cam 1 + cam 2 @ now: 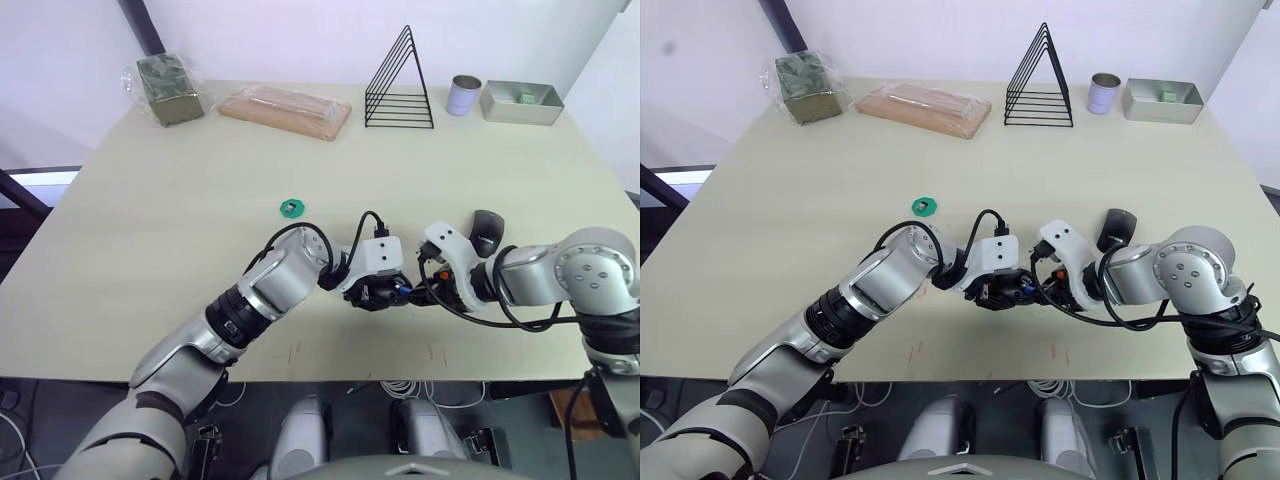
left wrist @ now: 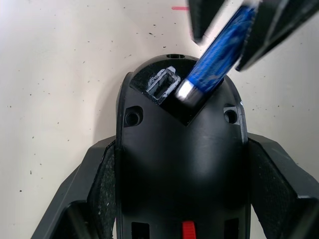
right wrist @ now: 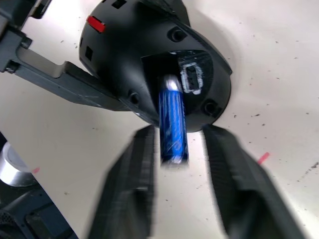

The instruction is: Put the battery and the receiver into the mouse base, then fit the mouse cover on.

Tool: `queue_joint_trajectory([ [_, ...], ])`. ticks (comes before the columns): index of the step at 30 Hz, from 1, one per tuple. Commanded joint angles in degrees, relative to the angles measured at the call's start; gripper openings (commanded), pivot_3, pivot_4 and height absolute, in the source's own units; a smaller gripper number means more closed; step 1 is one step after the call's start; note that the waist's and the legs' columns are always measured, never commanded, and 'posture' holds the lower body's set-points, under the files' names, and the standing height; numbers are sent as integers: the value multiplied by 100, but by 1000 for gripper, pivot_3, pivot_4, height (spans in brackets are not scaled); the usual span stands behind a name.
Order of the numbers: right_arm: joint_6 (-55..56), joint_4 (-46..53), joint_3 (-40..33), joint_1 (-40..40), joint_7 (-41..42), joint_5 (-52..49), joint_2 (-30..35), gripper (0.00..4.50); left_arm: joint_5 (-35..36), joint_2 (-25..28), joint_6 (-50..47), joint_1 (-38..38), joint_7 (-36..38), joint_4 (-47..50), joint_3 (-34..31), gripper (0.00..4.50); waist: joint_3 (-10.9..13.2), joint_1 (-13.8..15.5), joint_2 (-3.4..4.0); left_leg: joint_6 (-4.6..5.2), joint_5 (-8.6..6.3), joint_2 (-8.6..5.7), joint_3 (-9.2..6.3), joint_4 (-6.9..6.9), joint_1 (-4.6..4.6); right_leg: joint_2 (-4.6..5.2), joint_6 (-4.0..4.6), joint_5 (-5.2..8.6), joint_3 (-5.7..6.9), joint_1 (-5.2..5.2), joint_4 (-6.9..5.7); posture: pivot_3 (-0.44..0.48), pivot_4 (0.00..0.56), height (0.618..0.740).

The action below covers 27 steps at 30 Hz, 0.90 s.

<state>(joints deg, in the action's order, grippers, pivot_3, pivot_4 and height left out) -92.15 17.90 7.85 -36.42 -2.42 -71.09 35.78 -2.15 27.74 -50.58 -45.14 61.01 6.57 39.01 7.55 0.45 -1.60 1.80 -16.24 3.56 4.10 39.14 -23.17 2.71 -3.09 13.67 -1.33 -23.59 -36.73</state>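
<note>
- Pale worktop (image 1: pixel 180 220) carries clutter along its far edge; the work sits near its front middle.
- Left tool (image 2: pixel 182 199) is clamped on the mouse base (image 2: pixel 182 164) by its sides: rigid, smooth plastic, likely to slide if the grip loosens.
- Right tool (image 3: pixel 179 149) is open around the battery (image 3: pixel 172 124), its tip entering the base's open bay; light, hard and slick, best gripped mid-body.
- Mouse cover (image 1: pixel 487 232) lies just right of both tools.
</note>
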Motion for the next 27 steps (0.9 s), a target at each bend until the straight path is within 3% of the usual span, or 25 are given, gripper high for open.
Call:
queue_joint_trajectory([
  [1,-35,123,-342,-35,32,-143,58,3387,-12,9,-79,44,-23,95,76,2932,0,-1,0,0,0,0,0,0,0,0,0,0,0,0,0,0,150,740],
  [5,-35,234,-387,13,56,-189,143,3387,-4,4,-104,46,-21,122,89,2932,0,1,0,0,0,0,0,0,0,0,0,0,0,0,1,0,150,740],
  [10,41,1045,-696,445,449,-391,657,3387,-5,-4,-96,22,-11,91,87,2932,0,25,0,0,0,0,-5,0,-9,0,-1,0,6,-1,5,0,150,740],
  [15,2050,2398,-1254,1886,1281,789,854,3387,4,27,-137,49,-6,158,81,2932,-3,36,-3,0,0,0,-15,0,-18,0,-3,0,16,-4,11,0,150,740],
  [19,3613,2678,-1021,2858,2174,2084,1057,3387,14,40,-177,62,-12,200,80,2932,-3,0,0,0,0,-5,-18,5,-22,0,-10,2,18,-3,14,0,150,740],
  [23,4736,2581,-817,3714,2572,2870,743,3387,27,49,-214,60,-10,226,82,2932,-4,35,-4,0,0,-6,-16,10,-15,-1,-8,3,19,1,7,0,150,740],
  [25,5138,2489,-509,3780,2592,3184,399,3387,29,64,-217,54,-2,230,84,2932,-3,28,-1,0,1,-6,-13,10,-16,-2,-7,4,20,0,5,0,150,740],
  [27,5472,2191,-406,3774,2675,3295,-13,2815,39,81,-231,49,17,246,87,2932,-3,8,-6,-1,1,-5,-13,11,-9,-3,-1,7,12,1,2,0,150,740],
])
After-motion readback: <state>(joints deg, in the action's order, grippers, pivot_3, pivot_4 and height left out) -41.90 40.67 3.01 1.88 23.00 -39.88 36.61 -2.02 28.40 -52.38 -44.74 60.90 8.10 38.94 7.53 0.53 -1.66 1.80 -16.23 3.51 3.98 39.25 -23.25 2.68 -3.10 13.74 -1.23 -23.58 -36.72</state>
